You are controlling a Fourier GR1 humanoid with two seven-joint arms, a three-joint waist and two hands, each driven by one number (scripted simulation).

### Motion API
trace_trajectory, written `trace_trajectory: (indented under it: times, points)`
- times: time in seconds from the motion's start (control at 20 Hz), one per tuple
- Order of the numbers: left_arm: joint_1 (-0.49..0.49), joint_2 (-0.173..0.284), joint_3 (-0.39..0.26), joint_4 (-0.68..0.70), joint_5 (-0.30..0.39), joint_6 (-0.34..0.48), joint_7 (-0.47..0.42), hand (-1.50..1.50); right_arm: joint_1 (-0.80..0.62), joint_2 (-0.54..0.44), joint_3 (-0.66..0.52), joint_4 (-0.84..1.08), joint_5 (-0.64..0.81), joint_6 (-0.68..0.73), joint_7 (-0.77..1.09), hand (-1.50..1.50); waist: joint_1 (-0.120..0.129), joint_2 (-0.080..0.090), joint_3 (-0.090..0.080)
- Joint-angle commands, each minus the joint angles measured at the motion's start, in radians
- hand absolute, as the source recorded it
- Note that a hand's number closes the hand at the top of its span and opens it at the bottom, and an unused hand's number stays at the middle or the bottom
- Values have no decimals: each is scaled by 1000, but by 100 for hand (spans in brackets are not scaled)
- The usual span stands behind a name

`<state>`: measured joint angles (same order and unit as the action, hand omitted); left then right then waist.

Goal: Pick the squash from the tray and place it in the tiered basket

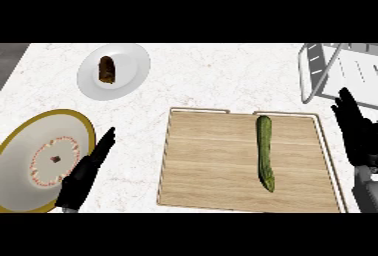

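Two plates sit at the left of the pale speckled tabletop (214,75): a gold-rimmed plate (18,135) at the left edge, and a small white plate (131,60) farther back carrying a dark brown item (107,70). Left hand (83,175) lies beside the gold-rimmed plate, fingers straight, holding nothing. Wooden tray (207,160) at centre; the squash (264,151), long and dark green, lies lengthwise on its right half, untouched. Tiered basket (314,75), white wire, at the far right corner. Right hand (354,130) just right of the tray, fingers extended, empty.
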<state>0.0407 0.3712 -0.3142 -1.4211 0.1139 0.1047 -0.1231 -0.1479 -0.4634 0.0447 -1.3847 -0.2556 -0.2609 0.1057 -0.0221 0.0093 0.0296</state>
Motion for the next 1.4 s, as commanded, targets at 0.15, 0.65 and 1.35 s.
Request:
trace_trajectory:
  times: [0.15,0.65,1.35]
  points:
    - [-108,68,144,-23,-60,133,77,0,26,102,-108,-120,-105,-82,-36,150,6,-15,-28]
    - [-167,91,193,-17,-67,176,178,0,410,212,-9,-376,233,-666,165,-150,-27,-19,-34]
    - [-217,77,174,-8,-72,125,174,0,356,-372,113,-765,328,-208,1021,-150,44,-1,-36]
